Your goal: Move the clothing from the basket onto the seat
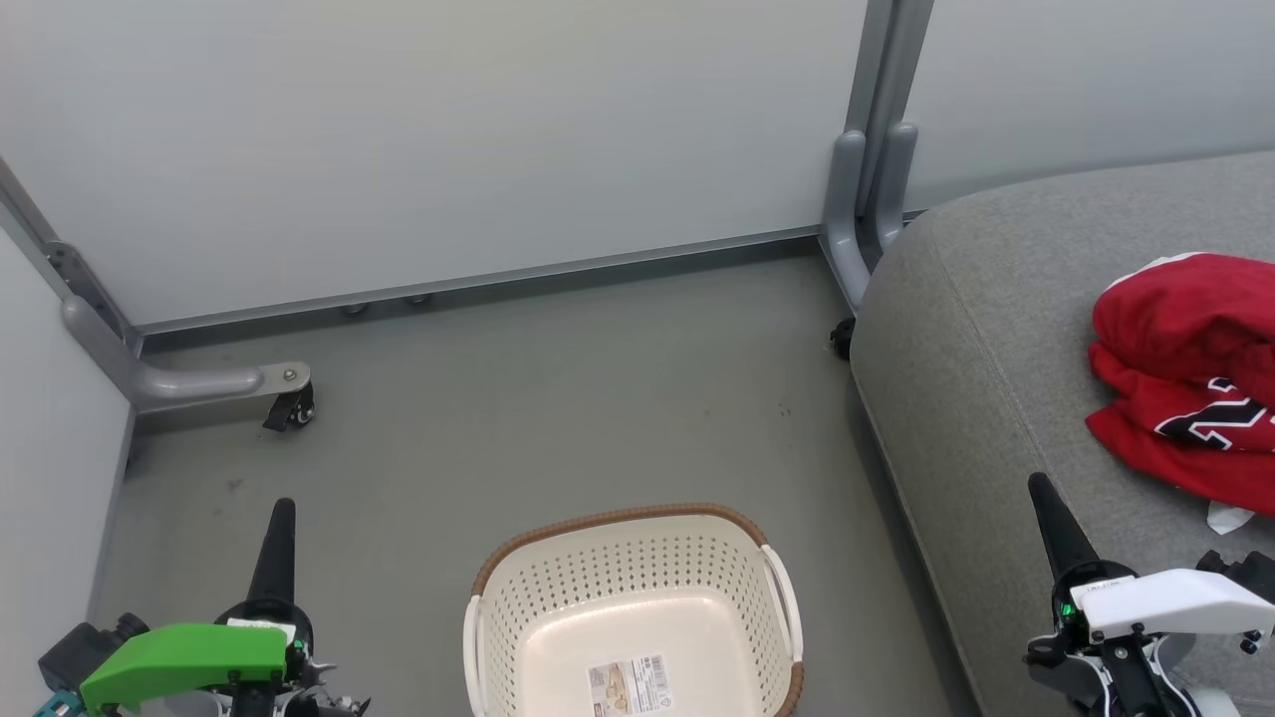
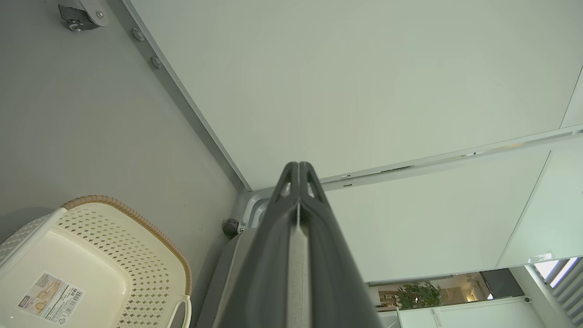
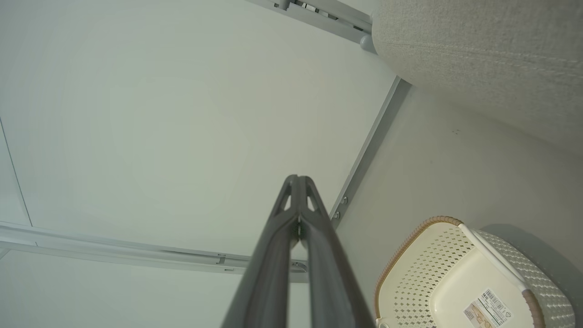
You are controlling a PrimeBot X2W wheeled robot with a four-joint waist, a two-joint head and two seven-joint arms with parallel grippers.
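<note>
One large grey seat [image 1: 996,329], woven and round-cornered, fills the right side of the head view. On it, near the frame's right edge, lies the clothing [image 1: 1185,339]: a crumpled red heap that looks like two pieces, a plain one on top and one below with white trim and part of a black, white-edged numeral. The frame cuts off its right end.

One cream basket [image 1: 618,558] stands on the grey floor [image 1: 558,398] just left of the seat, well apart from the clothing. Its walls are perforated, its rim brown and woven-looking, with two white side handles. Inside it is one paper label [image 1: 628,685], stuck to the base.

Two grippers hang low on either side of the basket. The left gripper [image 1: 282,518], under a green cover, has its dark fingers pressed together on nothing. The right gripper [image 1: 1041,493], white-cased, stands over the seat's front edge with its fingers likewise pressed together and touching no cloth.
</note>
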